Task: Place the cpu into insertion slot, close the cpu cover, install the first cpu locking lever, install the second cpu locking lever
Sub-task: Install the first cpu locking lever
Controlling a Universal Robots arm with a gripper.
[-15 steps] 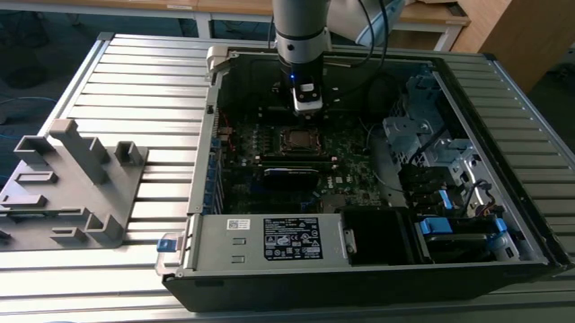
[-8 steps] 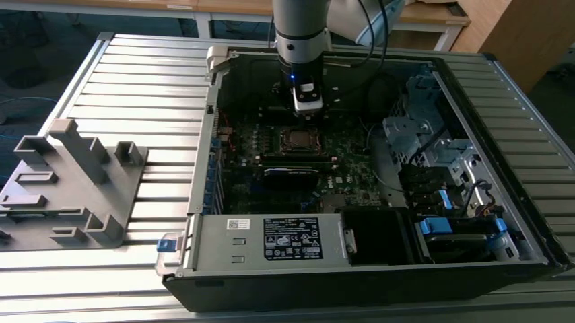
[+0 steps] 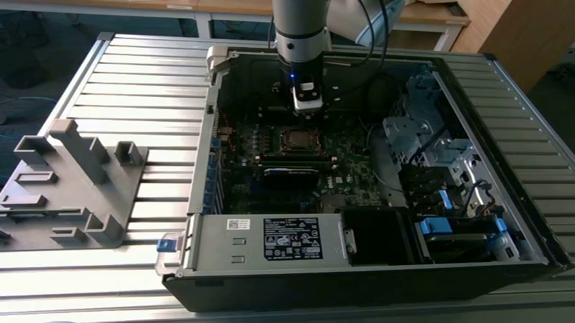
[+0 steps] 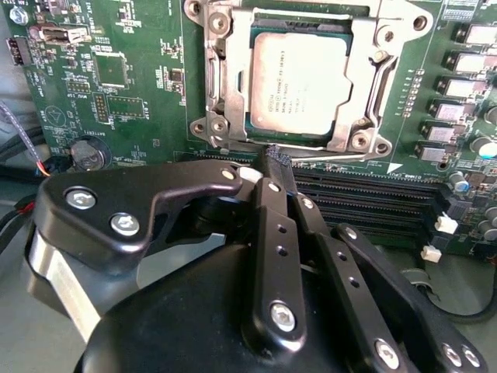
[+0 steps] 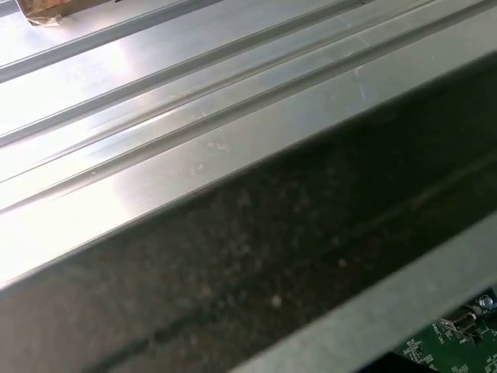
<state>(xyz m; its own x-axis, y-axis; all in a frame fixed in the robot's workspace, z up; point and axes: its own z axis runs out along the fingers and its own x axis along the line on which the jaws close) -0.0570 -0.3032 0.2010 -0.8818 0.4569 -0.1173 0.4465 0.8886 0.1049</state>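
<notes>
One chip sits under its metal cover; pincer pinched closed on nothing, at the cover's twelve o'clock in the exterior view.

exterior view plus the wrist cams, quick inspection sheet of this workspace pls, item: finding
surface: ribbed metal table bearing an open computer case.
job's things: the cpu lies in the insertion slot; the cpu cover lies down around it; the levers' state cannot be told.
clutter: grey plastic fixture on the table, at the exterior view's left.
gripper: gripper with fingers shut, tip at the cover's edge; nothing seen held.
cables: black cables along the arm; wire bundles inside the case.
surroundings: wooden furniture beyond the table.
</notes>
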